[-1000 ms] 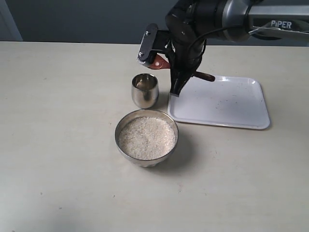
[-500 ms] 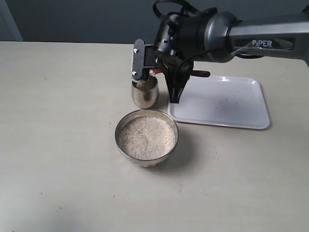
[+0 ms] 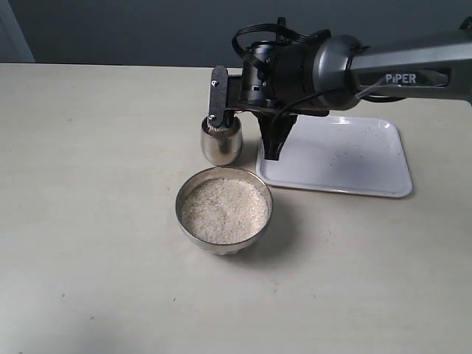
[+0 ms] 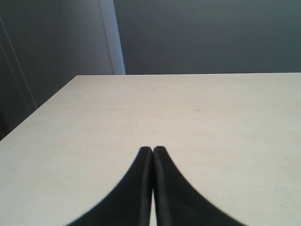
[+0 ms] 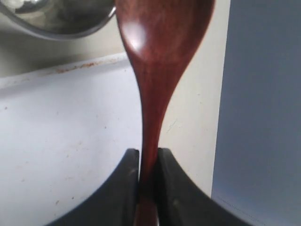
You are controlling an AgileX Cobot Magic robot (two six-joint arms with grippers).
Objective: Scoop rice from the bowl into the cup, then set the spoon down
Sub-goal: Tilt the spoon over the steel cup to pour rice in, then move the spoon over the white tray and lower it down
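Observation:
The bowl sits at the table's middle, full of rice. Just behind it stands the cup, whose rim also shows in the right wrist view. My right gripper is shut on the thin handle of the spoon. The oval scoop reaches out beside the cup's rim, and no rice shows on its visible face. In the exterior view the rolled right arm hangs over the cup and hides the spoon's scoop. My left gripper is shut with nothing in it, above bare table.
A white tray lies to the right of the cup, a few stray grains on it; it also appears under the spoon as the tray. A dark wall runs behind the table's far edge.
The right arm has dropped and shifted left over the cup while rolling. The spoon's red scoop, visible a second ago, is now hidden behind the gripper at the cup's mouth.

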